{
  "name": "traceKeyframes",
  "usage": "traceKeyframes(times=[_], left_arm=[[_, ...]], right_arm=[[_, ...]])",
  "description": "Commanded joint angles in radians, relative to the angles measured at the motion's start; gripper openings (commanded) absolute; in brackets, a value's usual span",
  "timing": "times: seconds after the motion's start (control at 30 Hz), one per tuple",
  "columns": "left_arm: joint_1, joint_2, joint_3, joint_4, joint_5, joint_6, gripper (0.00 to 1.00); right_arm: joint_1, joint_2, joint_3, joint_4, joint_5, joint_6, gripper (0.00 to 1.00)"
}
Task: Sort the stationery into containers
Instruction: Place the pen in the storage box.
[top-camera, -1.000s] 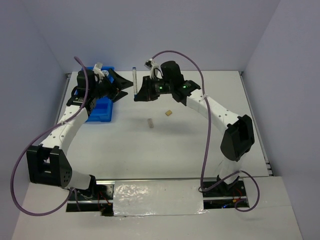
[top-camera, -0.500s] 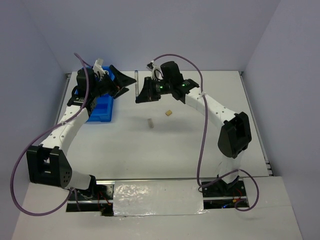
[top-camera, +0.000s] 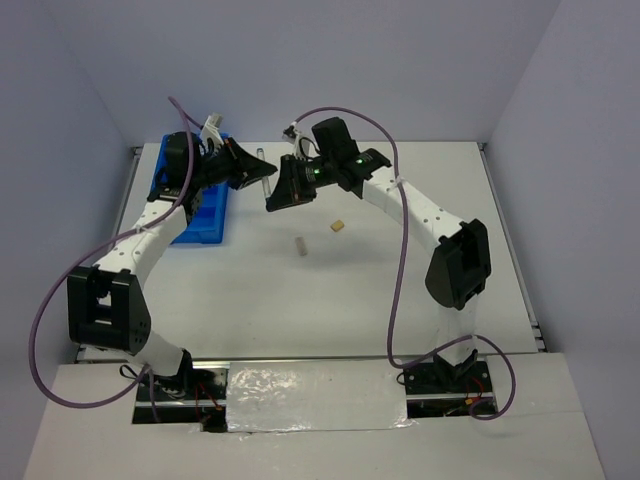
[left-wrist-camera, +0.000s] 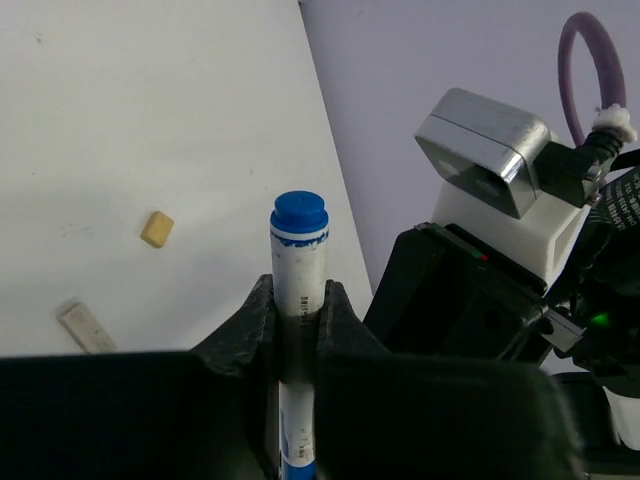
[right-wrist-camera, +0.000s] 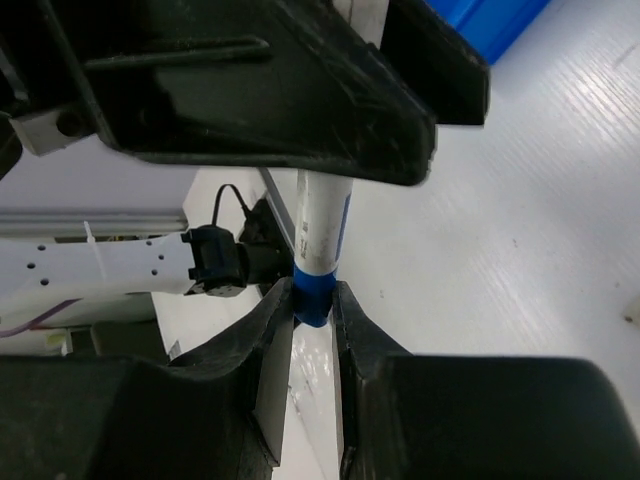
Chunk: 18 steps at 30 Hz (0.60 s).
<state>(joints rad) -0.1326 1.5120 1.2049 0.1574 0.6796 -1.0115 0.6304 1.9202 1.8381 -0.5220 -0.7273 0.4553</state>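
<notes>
A thin white pen (left-wrist-camera: 298, 285) with a blue cap (left-wrist-camera: 298, 214) is held off the table between both arms. My left gripper (left-wrist-camera: 298, 312) is shut on its white barrel, and in the top view this gripper (top-camera: 262, 170) sits just right of the blue tray (top-camera: 192, 222). My right gripper (right-wrist-camera: 312, 300) is shut on the pen's (right-wrist-camera: 322, 232) blue end, directly below the left gripper's black fingers (right-wrist-camera: 250, 80). In the top view the right gripper (top-camera: 272, 198) meets the left one over the far part of the table, a little left of centre. A beige eraser (top-camera: 338, 227) and a grey eraser (top-camera: 301, 246) lie on the table.
The same two erasers lie on the table in the left wrist view, the beige one (left-wrist-camera: 156, 229) and the grey one (left-wrist-camera: 86, 327). A corner of the blue tray (right-wrist-camera: 492, 20) shows behind the left gripper. The right arm's wrist camera (left-wrist-camera: 497, 182) is close beside the pen.
My left gripper swung right to the pen and closed on its barrel. The right gripper kept its hold on the pen and shifted slightly down.
</notes>
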Motion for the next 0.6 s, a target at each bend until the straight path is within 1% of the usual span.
traceKeyframes(times=[0.0, 0.03, 0.1, 0.13, 0.17, 0.2, 0.23, 0.27, 0.3, 0.33, 0.37, 0.43, 0.5, 0.57], left_arm=[[-0.018, 0.027, 0.076, -0.031, 0.069, 0.071, 0.0], [-0.016, 0.031, 0.094, -0.051, 0.067, 0.082, 0.0], [-0.01, 0.033, 0.12, -0.113, 0.006, 0.128, 0.0], [0.008, 0.04, 0.155, -0.215, -0.035, 0.143, 0.0], [0.023, 0.046, 0.172, -0.27, -0.136, 0.151, 0.0], [0.04, 0.065, 0.186, -0.319, -0.188, 0.142, 0.0], [0.086, 0.076, 0.205, -0.403, -0.242, 0.123, 0.0], [0.111, 0.088, 0.206, -0.427, -0.323, 0.076, 0.0], [0.128, 0.106, 0.202, -0.424, -0.353, 0.054, 0.0], [0.175, 0.115, 0.196, -0.398, -0.389, 0.016, 0.0], [0.188, 0.134, 0.2, -0.389, -0.469, 0.002, 0.0], [0.218, 0.158, 0.215, -0.371, -0.54, -0.028, 0.0], [0.252, 0.192, 0.207, -0.349, -0.618, -0.105, 0.0], [0.274, 0.224, 0.196, -0.302, -0.659, -0.18, 0.0]], right_arm=[[-0.001, 0.005, 0.047, 0.0, -0.043, -0.003, 0.18], [-0.006, 0.003, 0.04, 0.014, -0.047, 0.002, 0.21], [-0.021, -0.013, -0.014, 0.046, -0.038, 0.038, 0.44], [-0.049, -0.041, -0.046, 0.092, -0.02, 0.08, 0.89], [-0.07, -0.059, -0.077, 0.111, -0.009, 0.1, 0.99], [-0.092, -0.099, -0.145, 0.126, 0.006, 0.123, 1.0], [-0.141, -0.122, -0.184, 0.148, 0.029, 0.161, 1.0], [-0.165, -0.15, -0.262, 0.154, 0.093, 0.181, 1.0], [-0.188, -0.203, -0.299, 0.168, 0.121, 0.198, 1.0], [-0.233, -0.229, -0.374, 0.174, 0.144, 0.233, 1.0], [-0.251, -0.278, -0.411, 0.186, 0.164, 0.244, 1.0], [-0.279, -0.314, -0.459, 0.203, 0.161, 0.24, 1.0], [-0.279, -0.354, -0.49, 0.16, 0.178, 0.2, 1.0], [-0.278, -0.391, -0.537, 0.149, 0.178, 0.184, 1.0]])
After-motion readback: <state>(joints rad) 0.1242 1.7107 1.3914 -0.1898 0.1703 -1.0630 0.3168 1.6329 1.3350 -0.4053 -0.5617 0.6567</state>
